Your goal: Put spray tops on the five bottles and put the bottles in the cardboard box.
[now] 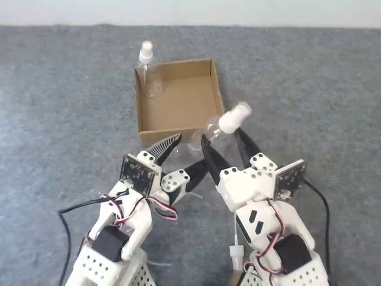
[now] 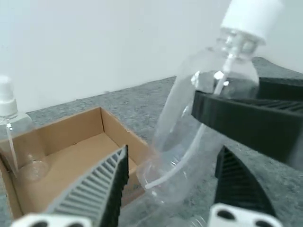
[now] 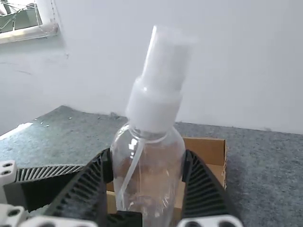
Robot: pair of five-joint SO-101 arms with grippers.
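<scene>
- Right fingers (image 1: pixel 209 152) are closed on the clear body of a bottle (image 1: pixel 213 128), one on each side. They hold it off the worktop (image 1: pixel 65 119) and tilted, its white spray top (image 1: pixel 234 117) fitted and pointing up and away.
- Left fingers (image 1: pixel 172 142) are spread wide with nothing gripped. The held bottle's lower end sits between them, and I cannot tell whether either one touches it.
- That bottle hangs just outside the near right corner of the cardboard box (image 1: pixel 218 89), close to the box's near wall.
- A second bottle (image 1: pixel 152 80), capped with its own spray top, stands upright inside the box in the far left corner, against the walls.
- Bare box floor takes up the remainder, from the middle to the right wall.
- Open grey worktop lies to both sides of the box and beyond it, up to the pale wall (image 1: pixel 268 12) at the far edge.
- A loose spray top (image 1: pixel 237 257) with its tube lies on the worktop beside the right arm's base.
- Print on the circuit boards (image 1: pixel 139 170) at the wrists is too small to read.
</scene>
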